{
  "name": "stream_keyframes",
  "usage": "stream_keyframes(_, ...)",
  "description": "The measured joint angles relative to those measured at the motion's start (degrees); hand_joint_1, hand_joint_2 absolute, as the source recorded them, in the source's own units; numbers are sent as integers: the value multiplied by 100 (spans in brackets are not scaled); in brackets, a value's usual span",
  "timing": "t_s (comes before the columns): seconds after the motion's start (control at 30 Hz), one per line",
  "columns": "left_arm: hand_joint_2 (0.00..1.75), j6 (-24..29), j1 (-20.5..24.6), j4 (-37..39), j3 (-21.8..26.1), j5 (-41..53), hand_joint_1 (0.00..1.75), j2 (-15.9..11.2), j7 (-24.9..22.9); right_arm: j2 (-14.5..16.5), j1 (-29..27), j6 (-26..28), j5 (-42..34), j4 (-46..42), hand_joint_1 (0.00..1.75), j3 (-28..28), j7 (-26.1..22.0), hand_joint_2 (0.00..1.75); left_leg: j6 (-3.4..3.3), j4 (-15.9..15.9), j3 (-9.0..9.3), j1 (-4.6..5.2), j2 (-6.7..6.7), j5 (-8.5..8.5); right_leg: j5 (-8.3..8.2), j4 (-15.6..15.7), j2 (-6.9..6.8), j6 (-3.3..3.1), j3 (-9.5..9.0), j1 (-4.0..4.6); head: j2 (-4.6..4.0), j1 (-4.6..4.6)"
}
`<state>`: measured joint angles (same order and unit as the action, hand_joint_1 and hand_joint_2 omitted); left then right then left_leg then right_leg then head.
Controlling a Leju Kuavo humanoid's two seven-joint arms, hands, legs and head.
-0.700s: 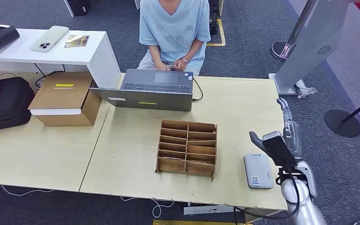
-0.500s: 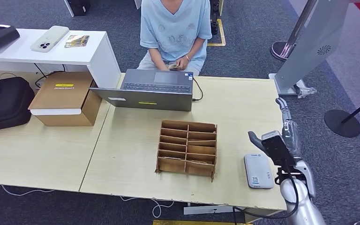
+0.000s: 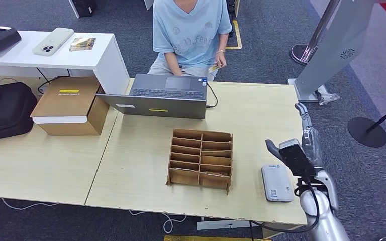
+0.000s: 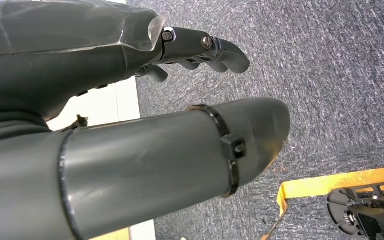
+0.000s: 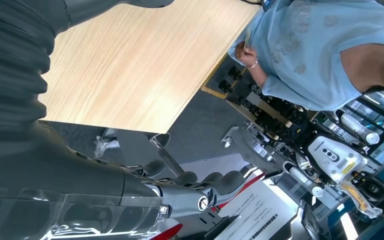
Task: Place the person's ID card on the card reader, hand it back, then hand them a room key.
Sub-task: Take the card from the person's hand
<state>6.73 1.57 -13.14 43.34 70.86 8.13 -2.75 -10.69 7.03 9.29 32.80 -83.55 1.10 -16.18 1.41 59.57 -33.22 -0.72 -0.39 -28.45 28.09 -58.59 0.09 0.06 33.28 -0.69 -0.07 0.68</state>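
Observation:
A person in a light blue shirt point(image 3: 191, 30) sits behind the far edge of the wooden table point(image 3: 261, 115) and holds a small yellowish ID card point(image 3: 214, 67) beside their body. The white card reader point(image 3: 276, 183) lies flat near the table's front right corner. My right hand point(image 3: 306, 140) hovers just to the right of the reader, fingers stretched out and holding nothing; the right wrist view shows its fingers point(image 5: 200, 182) apart and the person point(image 5: 320, 55) beyond the table edge. A cardboard slot organizer point(image 3: 201, 159) stands mid-table. My left hand point(image 4: 200, 47) hangs over carpet, holding nothing.
An open grey laptop point(image 3: 166, 95) sits in front of the person. A cardboard box point(image 3: 70, 105) and a black bag point(image 3: 2, 110) lie at the left. A white side desk point(image 3: 45, 55) carries a phone point(image 3: 53, 41). A grey stand point(image 3: 336, 45) rises at the right.
The person has moved the card, still held low, from the middle of their lap to their hip. My right hand has barely shifted.

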Motion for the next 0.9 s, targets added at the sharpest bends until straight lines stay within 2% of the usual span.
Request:
stream_keyframes(0.53, 0, -1, 33, 0, 2, 103, 0, 26, -7, 46, 54, 144, 548, -63, 0, 60, 109, 175, 0, 0, -1, 0, -1, 0, 0, 0, -1, 0, 0, 0, -1, -1)
stream_keyframes(0.7, 0, -2, 37, 0, 2, 177, 0, 26, 57, 49, 271, 550, 1357, 14, 0, 227, 322, 175, 0, 0, 0, 0, 1, 1, -2, -2, 2, -1, -1, 0, 0, 0)
stream_keyframes(0.9, 0, -8, 49, 0, 2, 246, 0, 26, 104, 51, 917, 820, 2109, 417, 0, 574, 551, 175, -3, 0, 1, 0, 2, 8, -5, -4, 2, 0, -3, 0, 0, -1)
